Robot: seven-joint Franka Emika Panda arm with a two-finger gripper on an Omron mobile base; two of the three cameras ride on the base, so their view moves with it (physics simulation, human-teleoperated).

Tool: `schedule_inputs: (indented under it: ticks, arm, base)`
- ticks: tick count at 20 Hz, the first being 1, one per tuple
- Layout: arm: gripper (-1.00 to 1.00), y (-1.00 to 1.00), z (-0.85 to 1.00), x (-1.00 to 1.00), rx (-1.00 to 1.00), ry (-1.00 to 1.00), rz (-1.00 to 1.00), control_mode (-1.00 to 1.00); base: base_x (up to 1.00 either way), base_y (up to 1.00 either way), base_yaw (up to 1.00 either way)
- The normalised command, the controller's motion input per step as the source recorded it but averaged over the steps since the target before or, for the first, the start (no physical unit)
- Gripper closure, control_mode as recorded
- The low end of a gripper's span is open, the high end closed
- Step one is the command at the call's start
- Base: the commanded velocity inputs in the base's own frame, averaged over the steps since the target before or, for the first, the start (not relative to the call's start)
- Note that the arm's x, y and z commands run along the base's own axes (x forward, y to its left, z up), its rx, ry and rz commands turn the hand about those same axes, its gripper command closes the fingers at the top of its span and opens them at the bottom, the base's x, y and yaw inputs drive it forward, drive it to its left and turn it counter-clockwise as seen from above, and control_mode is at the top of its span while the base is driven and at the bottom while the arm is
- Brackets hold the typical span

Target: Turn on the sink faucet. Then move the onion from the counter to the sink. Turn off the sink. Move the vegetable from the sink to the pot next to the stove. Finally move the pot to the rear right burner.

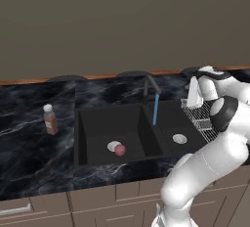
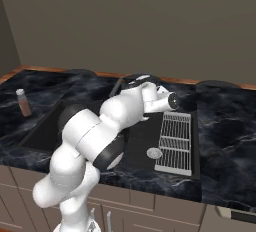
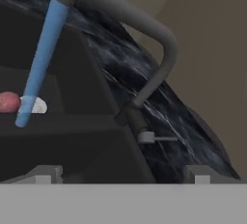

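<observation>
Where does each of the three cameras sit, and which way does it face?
Left base view: behind-left, facing the matte black double-basin sink; white arm at right.
Right base view: behind-right, same sink; arm at left.
Hand view: on the hand, facing the slim black faucet; open pincer tips below.
Shared: the black sink.

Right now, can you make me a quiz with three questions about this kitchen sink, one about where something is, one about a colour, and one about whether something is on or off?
1. Where is the onion?
A. In the left basin of the sink, beside the drain
B. On the wire rack
C. On the counter by the bottle

2. What colour is the bottle's cap?
A. Red
B. White
C. Green

3. What is the sink faucet doing?
A. It is off and dry
B. It is lying flat
C. It is running

Answers: 1 A, the pink ball lies by the silver drain. 2 B, the brown bottle's top is white. 3 C, a blue stream falls from the spout.
</observation>
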Motion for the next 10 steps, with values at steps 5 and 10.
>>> schedule_inputs:
  ticks: [5, 10]
  arm:
    - [-1.00, 0.02, -0.16, 0.40, 0.09, 0.02, 0.02, -1.00]
    - [-1.00, 0.00, -0.15, 0.32, 0.10, 0.00, 0.05, -1.00]
  base:
    - [0.00, 0.00, 0.00]
    - [0.00, 0.00, 0.00]
